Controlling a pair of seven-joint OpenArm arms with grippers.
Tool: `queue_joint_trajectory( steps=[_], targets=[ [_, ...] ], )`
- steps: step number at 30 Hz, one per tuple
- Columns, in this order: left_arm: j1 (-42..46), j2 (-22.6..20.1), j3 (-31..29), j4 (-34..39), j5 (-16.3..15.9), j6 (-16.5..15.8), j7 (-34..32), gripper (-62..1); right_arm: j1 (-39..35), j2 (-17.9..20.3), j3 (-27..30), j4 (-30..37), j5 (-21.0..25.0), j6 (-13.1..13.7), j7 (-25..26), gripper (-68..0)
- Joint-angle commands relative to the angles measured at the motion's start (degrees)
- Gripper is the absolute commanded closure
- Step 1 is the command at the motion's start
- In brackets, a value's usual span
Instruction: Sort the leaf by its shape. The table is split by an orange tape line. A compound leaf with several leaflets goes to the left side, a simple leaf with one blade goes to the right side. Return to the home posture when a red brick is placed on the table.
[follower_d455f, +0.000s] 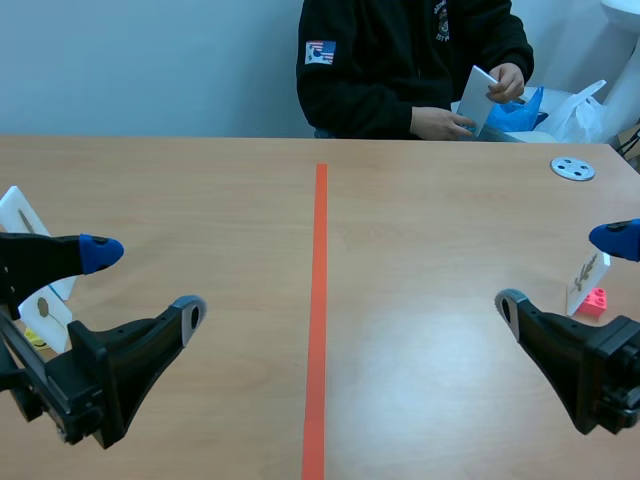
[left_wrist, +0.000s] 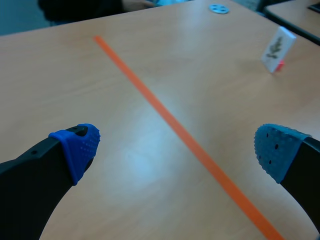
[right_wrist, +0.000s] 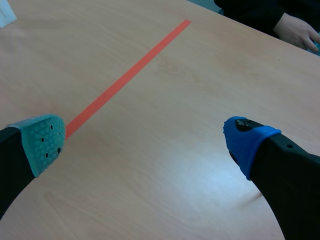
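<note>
Scene view. Low on the left side, left pincer (follower_d455f: 145, 282), spread wide, nothing between its pads. Opposite, right pincer (follower_d455f: 560, 270), likewise spread and holding nothing. Down the middle of the bench (follower_d455f: 420, 330), orange tape line (follower_d455f: 320, 300). On the right side, near the right pincer, upright leaf card (follower_d455f: 587, 280) with a small red brick (follower_d455f: 596, 300) touching its foot. On the left side, behind the left pincer, two more white cards (follower_d455f: 20, 225); prints too small to tell. Across the bench, seated person (follower_d455f: 400, 60) holding a white card (follower_d455f: 478, 98) in both hands. Near them, grey disc (follower_d455f: 573, 168).

Left wrist view. Pads far apart, bare bench between. Tape line running diagonally ahead of the pincer. Well beyond it, leaf card showing a dark sprig, red brick at its base; disc farther off.

Right wrist view. Pads far apart over bare bench. Tape line ahead; person's hand (right_wrist: 300, 30) at the far edge.
</note>
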Motion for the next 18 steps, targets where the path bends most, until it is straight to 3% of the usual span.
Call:
queue_joint_trajectory(
  steps=[1,5,14,18],
  targets=[
    [0.55,0.5,-0.39,0.96,0.22,-0.48,-0.52,-62.3,0.76,0.59,0.39,0.48,0.66,-0.17,1.03,-67.9],
    [1.16,0.66,1.14,2.36,1.84,-0.76,0.0,-62.3,0.76,0.59,0.39,0.48,0.66,-0.17,1.03,-67.9],
    [1.16,0.59,2.03,2.36,1.77,-0.74,0.2,-62.3,0.76,0.61,0.39,0.48,0.63,-0.17,0.98,-67.9],
    [1.16,0.59,2.14,2.36,1.75,-2.89,0.31,-62.3,0.76,0.61,0.39,0.48,0.63,-0.17,0.98,-67.9]
  ],
)
